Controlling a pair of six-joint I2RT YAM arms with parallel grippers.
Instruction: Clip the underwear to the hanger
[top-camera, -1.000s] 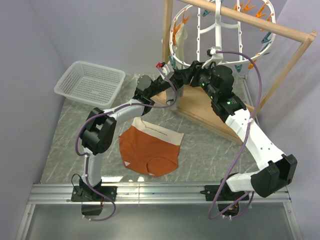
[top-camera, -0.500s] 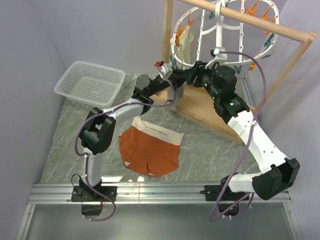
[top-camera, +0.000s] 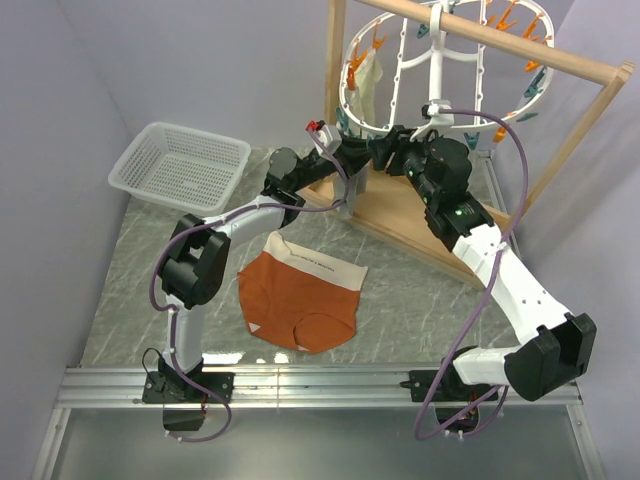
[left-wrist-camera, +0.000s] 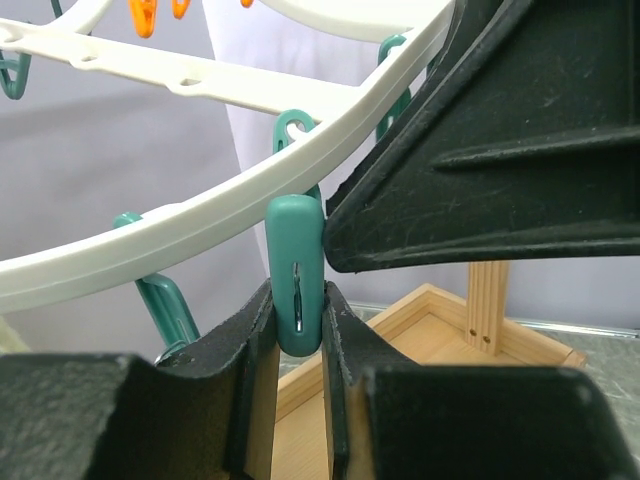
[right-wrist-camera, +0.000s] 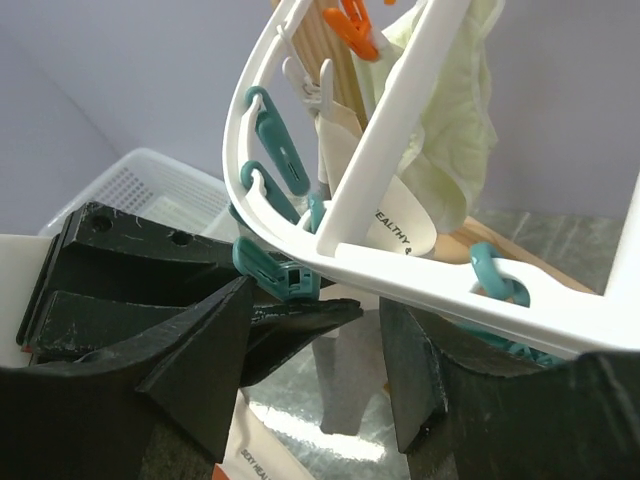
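From above, my left gripper (top-camera: 347, 152) and my right gripper (top-camera: 385, 150) meet nose to nose under the near rim of the hanger (top-camera: 352, 60), which hangs from the wooden frame (top-camera: 520, 48). Both arms reach up and forward because that is where the pegs dangle. The orange underwear (top-camera: 300, 292) lies flat on the table (top-camera: 420, 290), well below and behind both tools, back toward my bases. Neither tool holds it, so I judge this to be work on a peg with a grey, cream-banded underwear already up at the hanger. Through my left wrist, my fingers (left-wrist-camera: 255, 335) are pressed onto a teal clothespin (left-wrist-camera: 296, 270), one pad against each side. The peg hangs upright under the white rim straight ahead of me. I take the pinch as a squeeze to open it, though its mouth sits below my pads and I cannot tell whether it gapes. The right tool's dark finger crowds in just above and to the right, close to the rim, probably to steady the rack against my push. Through my right wrist, the jaws stand wide apart with nothing between them. The rim crosses just ahead, the pinched peg is ahead to the left, and a cream cloth (right-wrist-camera: 440, 120) hangs beyond.
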